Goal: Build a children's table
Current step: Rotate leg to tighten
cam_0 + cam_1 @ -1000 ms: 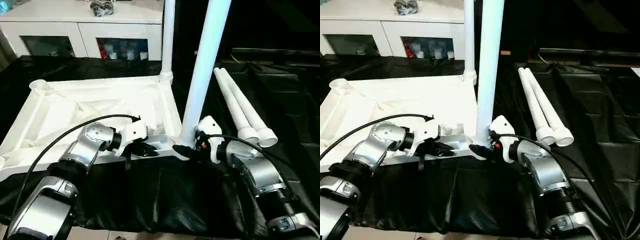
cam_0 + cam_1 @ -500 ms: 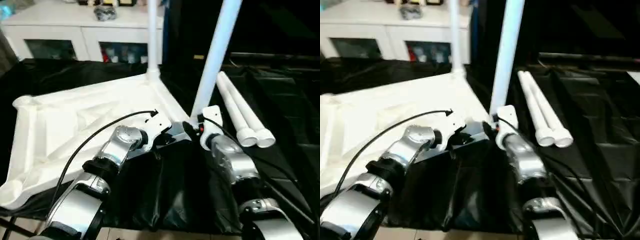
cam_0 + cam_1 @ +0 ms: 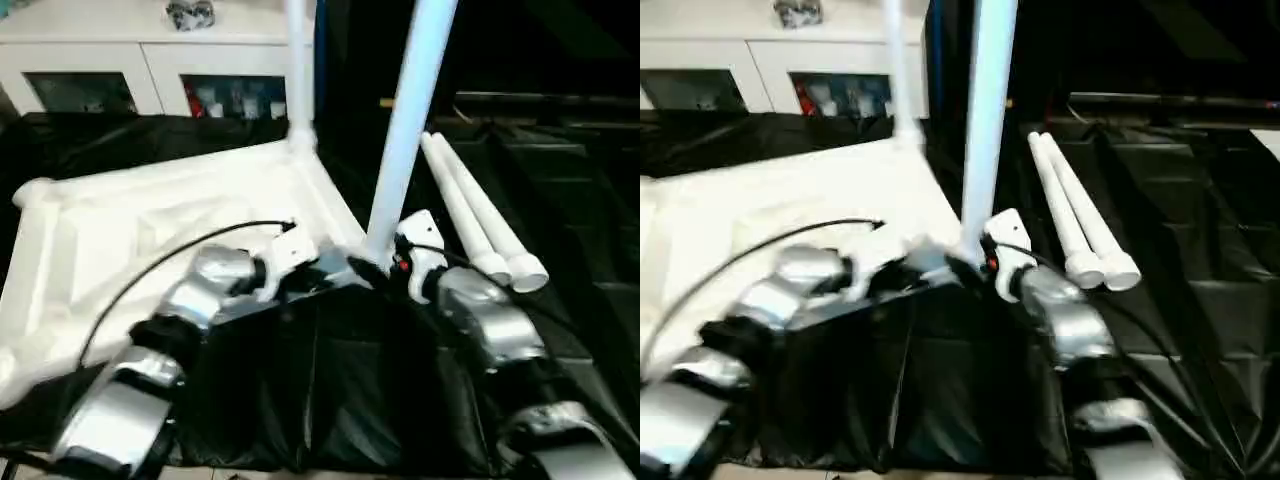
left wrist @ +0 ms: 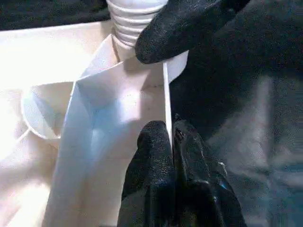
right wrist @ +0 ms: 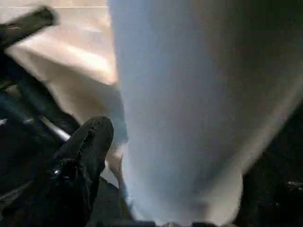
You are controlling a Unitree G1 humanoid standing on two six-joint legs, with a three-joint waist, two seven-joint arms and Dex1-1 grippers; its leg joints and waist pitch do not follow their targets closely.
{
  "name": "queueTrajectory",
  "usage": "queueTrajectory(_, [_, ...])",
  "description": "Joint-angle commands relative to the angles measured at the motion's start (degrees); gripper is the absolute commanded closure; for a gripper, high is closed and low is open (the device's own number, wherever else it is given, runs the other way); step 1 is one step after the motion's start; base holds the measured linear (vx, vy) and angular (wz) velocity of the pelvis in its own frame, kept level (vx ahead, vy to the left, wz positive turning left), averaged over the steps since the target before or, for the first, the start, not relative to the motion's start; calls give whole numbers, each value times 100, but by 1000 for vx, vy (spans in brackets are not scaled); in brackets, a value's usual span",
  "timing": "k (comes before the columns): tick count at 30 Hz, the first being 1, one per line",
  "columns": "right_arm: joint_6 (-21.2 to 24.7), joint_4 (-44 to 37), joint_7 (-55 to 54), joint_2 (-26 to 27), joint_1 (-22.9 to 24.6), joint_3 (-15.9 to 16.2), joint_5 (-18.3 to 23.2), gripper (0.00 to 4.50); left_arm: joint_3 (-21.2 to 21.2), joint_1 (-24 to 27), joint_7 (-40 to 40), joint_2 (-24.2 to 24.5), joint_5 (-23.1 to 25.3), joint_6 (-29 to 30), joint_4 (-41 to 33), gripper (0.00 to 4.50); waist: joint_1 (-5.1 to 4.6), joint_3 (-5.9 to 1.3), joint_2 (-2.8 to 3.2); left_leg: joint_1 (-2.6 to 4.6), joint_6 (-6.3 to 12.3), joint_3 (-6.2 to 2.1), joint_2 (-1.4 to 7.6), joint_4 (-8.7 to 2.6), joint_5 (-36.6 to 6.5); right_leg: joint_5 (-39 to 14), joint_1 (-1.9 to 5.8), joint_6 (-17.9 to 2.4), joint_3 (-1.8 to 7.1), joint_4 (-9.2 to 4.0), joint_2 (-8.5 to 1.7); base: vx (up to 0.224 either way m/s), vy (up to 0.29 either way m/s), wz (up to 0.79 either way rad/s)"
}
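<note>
The children's table lies upside down: its white ribbed tabletop [image 3: 150,230] rests on the black cover. One white leg [image 3: 297,70] stands in the far right corner socket. A second leg [image 3: 405,130] rises from the near right corner, leaning slightly right. My left gripper [image 3: 322,272] is shut on the thin near rim of the tabletop, seen close up in the left wrist view [image 4: 171,142]. My right gripper [image 3: 372,265] sits open around the base of the near leg. One of its fingers [image 5: 87,151] stands a little off the tube.
Two loose white legs [image 3: 470,220] lie side by side on the black cover [image 3: 330,380], right of the tabletop. A white glass-door cabinet [image 3: 130,60] stands behind. The cover hangs over the near edge.
The tabletop has turned, its near right corner and leg shifting away from me. Both grippers went along with that corner. The loose legs stayed put.
</note>
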Motion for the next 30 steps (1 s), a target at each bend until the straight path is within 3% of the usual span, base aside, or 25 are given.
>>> queueTrajectory(1, [-83,-184,449,-104,31,248,46,64,-214,64,-458,89,13,-169,-112,450,23,-366,0,69,481,8,127,-360,-940,-20,337,-1725,212,-329,-245,0,0,0])
queueTrajectory(7, [-154,-222,1054,-312,54,521,-50,89,-331,92,-913,291,21,-288,-91,450,55,-346,-10,65,341,20,130,-373,-1086,-373,330,-1641,232,-350,-263,0,0,0])
queueTrajectory(8, [-162,-237,1225,-383,55,644,-103,102,-344,66,-995,327,39,-348,-37,450,61,-349,-47,71,341,24,130,-371,-1075,-398,328,-1626,234,-353,-262,0,0,0])
queueTrajectory(10, [-188,-199,1272,-388,35,698,-134,125,-359,45,-990,348,81,-392,1,450,76,-350,-26,68,340,22,131,-368,-1010,-391,326,-1618,237,-344,-270,0,0,0])
queueTrajectory(11, [-186,-193,1285,-390,27,710,-130,133,-357,41,-1014,353,82,-398,5,450,78,-350,-64,68,344,29,130,-366,-998,-407,323,-1603,239,-350,-268,0,0,0])
queueTrajectory(14, [-186,-168,1317,-389,2,748,-120,157,-346,33,-1091,374,75,-416,15,450,97,-349,-45,72,333,26,130,-366,-979,-500,317,-1577,243,-351,-274,0,0,0])
queueTrajectory(15, [-181,-152,1315,-374,-2,757,-114,157,-341,38,-1127,388,63,-418,12,450,102,-347,-13,70,322,21,128,-369,-973,-490,318,-1577,241,-348,-273,0,0,0])
queueTrajectory(17, [-160,-118,1278,-322,2,733,-81,172,-340,48,-1167,406,49,-417,14,450,95,-351,-17,69,306,21,127,-369,-974,-418,320,-1584,239,-343,-266,0,0,0])
queueTrajectory(21, [-182,-22,978,-159,13,593,-47,178,-345,61,-1030,367,92,-341,38,450,84,-351,-9,66,278,19,121,-373,-1006,-364,323,-1609,237,-341,-263,0,0,0])
queueTrajectory(25, [-32,439,-807,475,-58,164,-244,178,-230,-129,329,-133,317,183,311,450,25,-301,-13,128,41,16,114,-410,-1446,-1185,257,-1474,252,-437,-273,0,0,0])
queueTrajectory(26, [91,621,-1573,790,-101,-46,-253,178,-137,-202,824,-407,302,460,352,450,2,-282,-18,137,-87,0,98,-428,-1648,-1790,248,-1302,249,-485,-279,0,0,0])
queueTrajectory(27, [105,639,-1639,823,-108,-69,-244,178,-130,-209,865,-433,301,484,355,450,-10,-281,-16,136,-127,-21,97,-442,-1698,-2002,242,-1193,243,-516,-285,0,0,0])
queueTrajectory(28, [208,828,-2269,1138,-186,-287,-169,178,-70,-273,1260,-678,293,711,389,450,-19,-286,22,140,-149,-28,99,-446,-1711,-2006,243,-1171,242,-509,-280,0,0,0])
queueTrajectory(30, [210,967,-2619,1328,-245,-399,-121,179,-28,-301,1510,-836,281,854,399,450,-60,-291,25,156,-190,-31,98,-452,-1828,-2000,207,-1142,242,-540,-272,0,0,0])
